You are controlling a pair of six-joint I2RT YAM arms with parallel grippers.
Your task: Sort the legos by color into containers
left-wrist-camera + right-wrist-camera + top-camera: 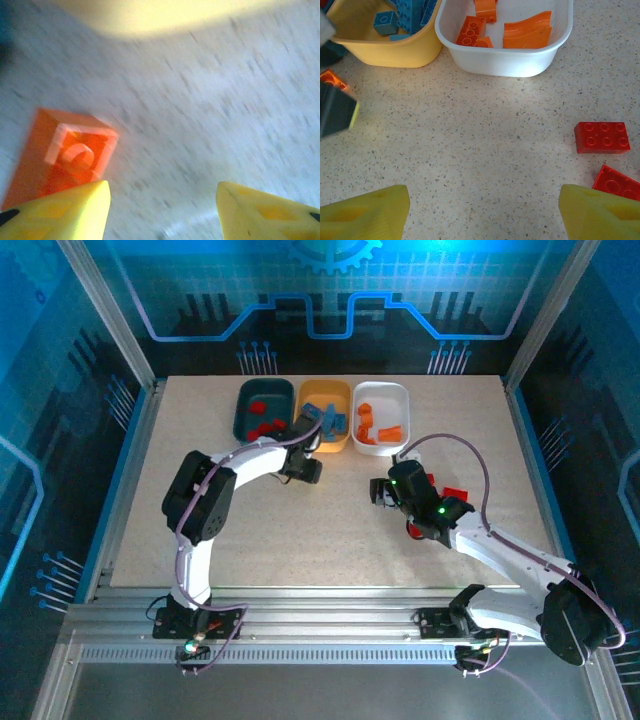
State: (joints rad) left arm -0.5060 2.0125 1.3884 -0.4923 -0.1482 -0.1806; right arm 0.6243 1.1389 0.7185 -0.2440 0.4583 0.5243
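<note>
Sorting is well along: the teal tray (243,405) holds red pieces, the yellow tray (385,52) blue ones and the white tray (505,62) orange ones, so the step in hand looks like the pickup of a stray. The left gripper (308,470) hangs low over the table (300,540), down and to the left of the white tray, its yellow fingers (70,210) apart with only bare tabletop between them. A single orange brick (65,155) lies just beyond the left fingertip, not between the two. As I judge it, the next move needs the jaws shifted sideways to straddle that brick before pinching, then a carry to the white tray. The right gripper (482,210) hovers in front of the white tray, fingers spread wide on nothing. At least three red bricks (601,136) lie on the table in front and to the right of the white tray; they belong in the teal tray. The bricks are hard glossy plastic, blocky with round studs; the trays are smooth, shallow and round-cornered; the tabletop is pale, speckled and matte
</note>
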